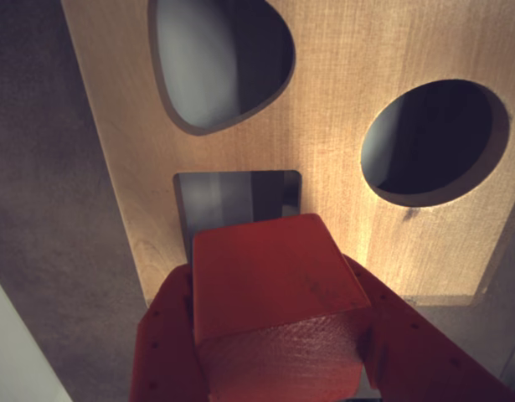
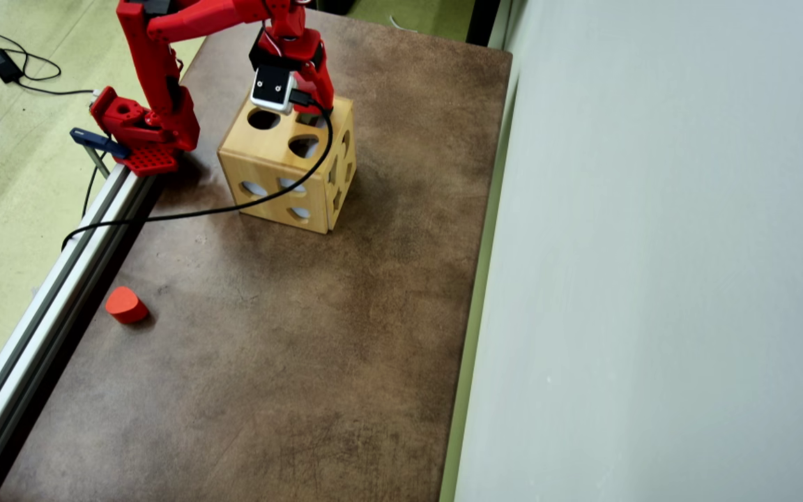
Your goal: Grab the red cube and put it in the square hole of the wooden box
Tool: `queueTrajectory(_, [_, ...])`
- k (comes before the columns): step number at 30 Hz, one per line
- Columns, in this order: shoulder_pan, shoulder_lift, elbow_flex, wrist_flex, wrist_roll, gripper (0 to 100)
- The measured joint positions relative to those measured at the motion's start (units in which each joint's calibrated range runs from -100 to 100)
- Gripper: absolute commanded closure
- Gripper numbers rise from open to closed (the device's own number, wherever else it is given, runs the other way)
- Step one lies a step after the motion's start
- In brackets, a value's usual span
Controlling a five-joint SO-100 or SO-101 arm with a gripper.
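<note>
Red cube held over the square hole
The red cube [image 1: 278, 301] is clamped in the tool [image 1: 278, 352], low in the wrist view; the square hole [image 1: 232, 201] lies just above it.

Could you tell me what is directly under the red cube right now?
The square hole in the wooden box; its far part shows dark, the rest is covered by the red cube.

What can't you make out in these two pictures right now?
- The square hole: in the wrist view the red cube covers its lower part; in the overhead view the arm hides it.
- The claw: fingertips hidden behind the cube in the wrist view, under the wrist camera overhead.
- The wooden box: its inside is too dark to see.
</note>
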Motion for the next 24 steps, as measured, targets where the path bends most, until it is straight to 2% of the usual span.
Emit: queueTrajectory(24, [1.8,-1.5,0.0,0.1,0.0,78])
